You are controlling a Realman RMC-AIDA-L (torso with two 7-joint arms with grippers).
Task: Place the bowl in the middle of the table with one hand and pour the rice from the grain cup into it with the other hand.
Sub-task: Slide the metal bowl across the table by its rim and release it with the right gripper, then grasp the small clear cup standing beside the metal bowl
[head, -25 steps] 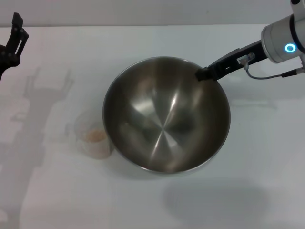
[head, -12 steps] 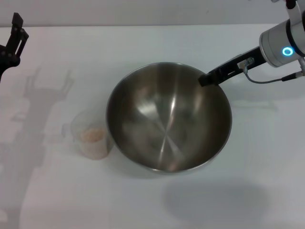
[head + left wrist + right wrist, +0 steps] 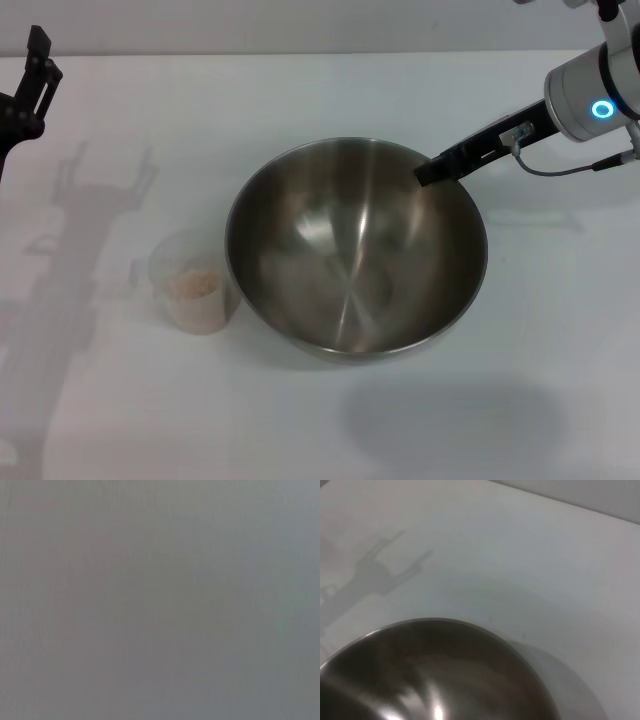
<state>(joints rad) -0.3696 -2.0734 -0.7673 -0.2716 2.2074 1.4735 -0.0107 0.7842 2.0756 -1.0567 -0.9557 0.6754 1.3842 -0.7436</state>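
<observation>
The large steel bowl (image 3: pixel 350 270) sits on the white table (image 3: pixel 300 90) near its middle; its inside also fills the lower part of the right wrist view (image 3: pixel 435 680). My right gripper (image 3: pixel 430 170) reaches in from the right and is shut on the bowl's far right rim. The clear grain cup (image 3: pixel 193 292) stands upright just left of the bowl, with a heap of beige rice (image 3: pixel 195 283) in it. My left gripper (image 3: pixel 35 75) hangs open and empty at the far left edge, well away from the cup.
The left arm's shadow (image 3: pixel 90 200) falls across the table's left side. A grey cable (image 3: pixel 560 165) loops under the right wrist. The left wrist view shows only a plain grey surface.
The bowl has shifted slightly to the right and its far rim has come down with my right gripper on it, and its gap to the cup has widened. The left arm has not moved.
</observation>
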